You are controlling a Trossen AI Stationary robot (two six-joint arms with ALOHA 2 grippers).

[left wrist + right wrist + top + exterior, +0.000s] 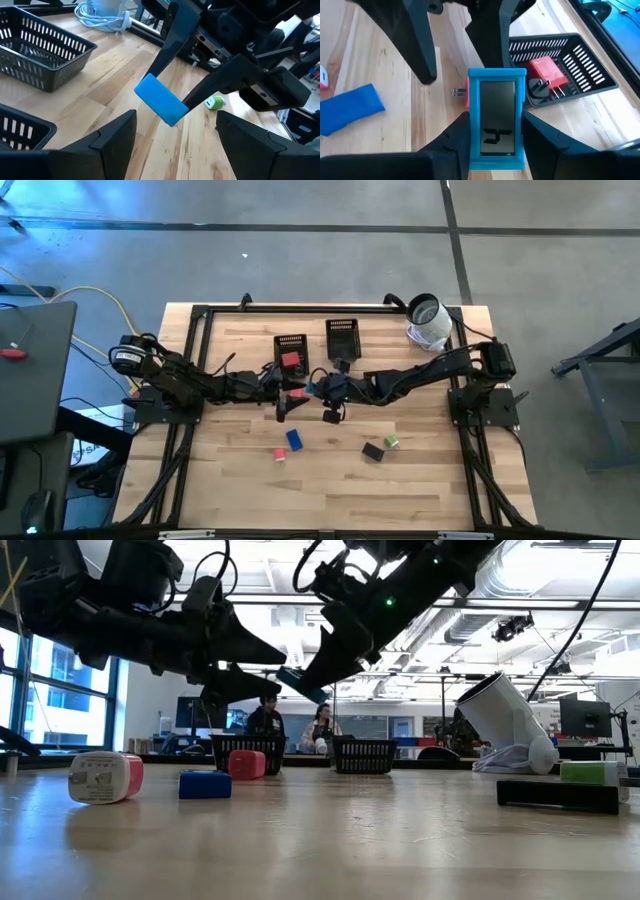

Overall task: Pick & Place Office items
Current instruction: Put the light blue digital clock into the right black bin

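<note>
**Right gripper holds a teal piece at table centre**

Meeting above the middle of the table, both arms reach inward in the high view. The right gripper [495, 150] pinches a teal piece [497, 119] with a dark face between its fingers; the left wrist view shows the same piece [161, 99] lifted off the wood. The left gripper [175, 145] hangs just beside it, at its 9 o'clock in the high view, with fingers spread and nothing between them.

Two mesh trays sit at 12 o'clock from the grippers. The left tray [291, 341] holds a red piece [291, 361]; the right tray [342, 328] shows no contents that can be made out. A white cylinder [428, 320] lies at 2 o'clock, near the table's far right corner.

On the open wood at 6 o'clock lie a blue piece [294, 439] and, just beside it, a pink-and-white piece [279, 454]. At 5 o'clock rest a black piece [373, 451] and a green piece [392, 442], close together. Another small red piece [296, 392] lies under the grippers.
</note>
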